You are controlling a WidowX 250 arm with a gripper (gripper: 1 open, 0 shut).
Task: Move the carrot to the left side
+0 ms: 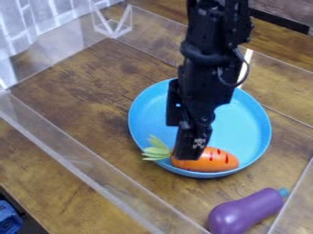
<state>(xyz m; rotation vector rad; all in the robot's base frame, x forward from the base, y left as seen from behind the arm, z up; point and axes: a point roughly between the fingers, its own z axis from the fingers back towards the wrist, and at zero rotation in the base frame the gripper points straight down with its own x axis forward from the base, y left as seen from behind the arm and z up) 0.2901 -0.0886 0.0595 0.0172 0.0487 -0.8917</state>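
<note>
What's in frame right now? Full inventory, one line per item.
carrot: one, orange with pale green leaves, inside the plate at its near edge
plate: one, blue, on the wooden table, centre-right
eggplant: one, purple, on the table near the bottom right corner
table: one, dark brown wood
clear panels: transparent walls around the table
gripper: one, black, open, pointing down just above the carrot

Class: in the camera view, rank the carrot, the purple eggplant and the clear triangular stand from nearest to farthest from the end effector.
1. Carrot: directly beneath the end effector, in the blue plate.
2. Eggplant: lower right, off the plate.
3. Clear stand: far top left.
</note>
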